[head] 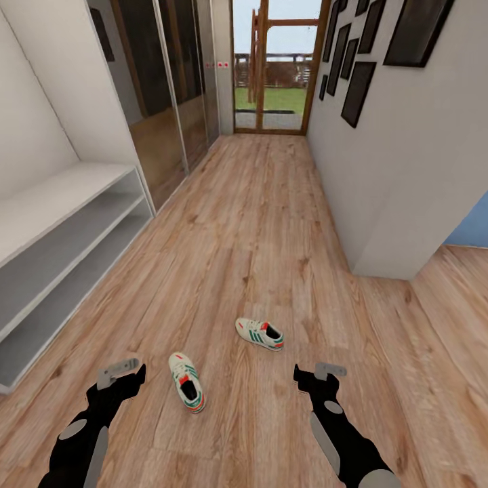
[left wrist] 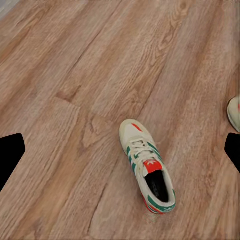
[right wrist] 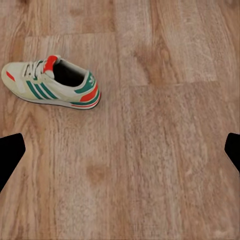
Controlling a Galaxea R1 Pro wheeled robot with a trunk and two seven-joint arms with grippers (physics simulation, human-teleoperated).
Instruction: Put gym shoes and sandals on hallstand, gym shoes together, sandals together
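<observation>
— Where are the gym shoes, and which arm goes for which?

— Both lie on the corridor floor (head: 257,224), upright on their soles, between the two arms. The near gym shoe (head: 187,382) sits just inboard of the left claw (head: 119,370), level with it. The far gym shoe (head: 259,333) lies a little ahead and inboard of the right claw (head: 324,371). So, in my judgement, the left arm is nearer the first and the right arm nearer the second.

— How do they lie?

— The near one runs roughly along the corridor, toe pointing away from the robot and heel towards it. In the left wrist view it (left wrist: 146,166) sits between the fingertips (left wrist: 10,155), at about their level. The far one lies crosswise, toe towards the robot's left, heel towards the right arm; the right wrist view has it (right wrist: 51,83) off towards one finger rather than centred.

— And the claws?

— Both are spread wide with nothing in them; the dark tips stand at opposite edges of each wrist view.

— The rack?

— The hallstand (head: 61,237) stands along the wall on the robot's left, ahead of the left arm, its tiers bare. I'd say the left claw needs to shift inward over the shoe and close across its width, not its length.
</observation>
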